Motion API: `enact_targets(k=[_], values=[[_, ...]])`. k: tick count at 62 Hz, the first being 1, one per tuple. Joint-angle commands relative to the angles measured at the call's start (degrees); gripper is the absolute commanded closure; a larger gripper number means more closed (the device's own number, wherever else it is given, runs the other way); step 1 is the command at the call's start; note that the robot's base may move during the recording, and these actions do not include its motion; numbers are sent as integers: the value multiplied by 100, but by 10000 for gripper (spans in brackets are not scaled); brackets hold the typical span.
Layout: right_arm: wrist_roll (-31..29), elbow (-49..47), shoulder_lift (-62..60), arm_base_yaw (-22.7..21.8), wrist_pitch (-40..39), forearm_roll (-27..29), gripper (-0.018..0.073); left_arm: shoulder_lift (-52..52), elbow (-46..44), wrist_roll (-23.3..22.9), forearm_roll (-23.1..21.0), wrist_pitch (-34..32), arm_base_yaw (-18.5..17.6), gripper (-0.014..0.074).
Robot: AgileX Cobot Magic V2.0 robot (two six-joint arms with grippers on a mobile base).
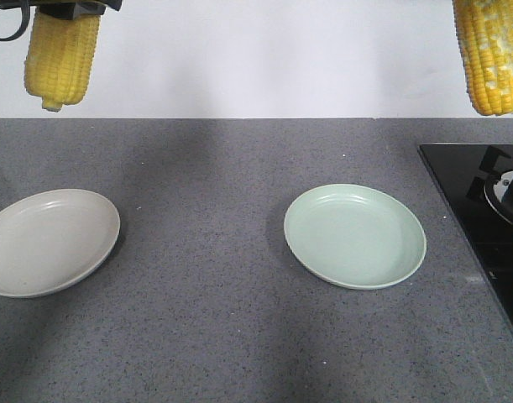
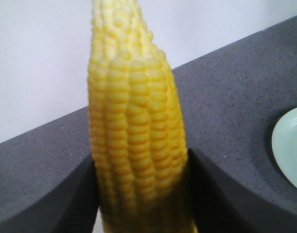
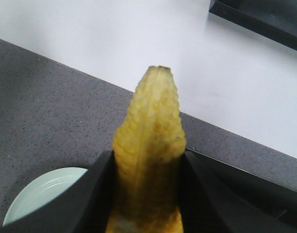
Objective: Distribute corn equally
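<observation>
1. Nearest the front camera is bare grey worktop (image 1: 206,336), speckled and open across the whole near strip, with plenty of room for either arm to descend.
2. Further in sit two plates, both bare: a beige plate (image 1: 46,242) at the left edge, partly cut off by the frame, and a pale green plate (image 1: 355,236) right of centre. They lie well apart.
3. At the right, a black cooktop (image 1: 478,210) borders the worktop, its edge near the green plate's right rim.
4. High at the far left, the left hand (image 2: 141,194) is clamped on one corn cob (image 1: 61,54), fingers pressed to both sides, the cob hanging tip down above the area of the beige plate.
5. High at the far right, the right hand (image 3: 147,194) grips a second corn cob (image 1: 491,54) the same way. This cob hangs over the cooktop side, to the right of the green plate rather than over it.
6. Risks, as I judge them: released from this height, a rounded cob would likely bounce or roll off a shallow plate. The right cob, lowered straight down, could land on the cooktop. The beige plate's position at the view's left edge leaves little margin for aiming.
</observation>
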Motion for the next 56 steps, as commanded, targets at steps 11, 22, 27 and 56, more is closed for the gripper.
enact_targets(k=[11, 22, 27, 56], values=[[-41, -148, -196, -27, -357, -121, 568, -198, -158, -32, 84, -352, -6, 603], [-41, -148, -196, -27, -357, -121, 568, -198, -158, -32, 84, -352, -6, 603], [-41, -148, -196, -27, -357, -121, 568, -198, -158, -32, 84, -352, -6, 603], [-41, -148, -196, -27, -357, -121, 568, -198, -158, -32, 84, -352, -6, 603]])
